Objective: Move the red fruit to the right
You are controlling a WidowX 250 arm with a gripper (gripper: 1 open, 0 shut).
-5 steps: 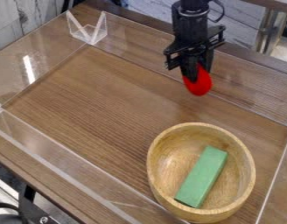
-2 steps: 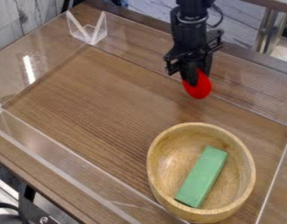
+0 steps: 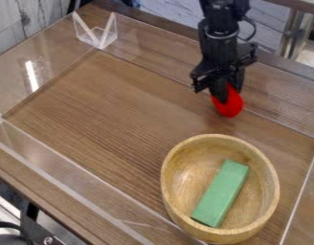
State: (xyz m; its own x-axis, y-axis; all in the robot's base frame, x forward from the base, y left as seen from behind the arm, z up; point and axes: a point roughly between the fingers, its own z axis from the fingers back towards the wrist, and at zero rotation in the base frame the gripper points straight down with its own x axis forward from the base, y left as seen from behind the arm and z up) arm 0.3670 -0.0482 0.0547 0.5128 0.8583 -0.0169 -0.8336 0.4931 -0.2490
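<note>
The red fruit (image 3: 228, 102), small and glossy, sits low over the wooden table (image 3: 108, 115) toward the back right. My black gripper (image 3: 222, 88) comes down on it from above and is shut on its upper part, so any green top is hidden by the fingers. Whether the fruit touches the table surface I cannot tell.
A wooden bowl (image 3: 186, 170) at the front right holds a flat green block (image 3: 222, 193). Clear plastic walls (image 3: 290, 103) ring the table, close behind and to the right of the fruit. A small clear stand (image 3: 95, 33) is at the back left.
The gripper has carried the red fruit to the right and slightly lower, nearer the right-hand wall. The bowl and green block have not moved.
</note>
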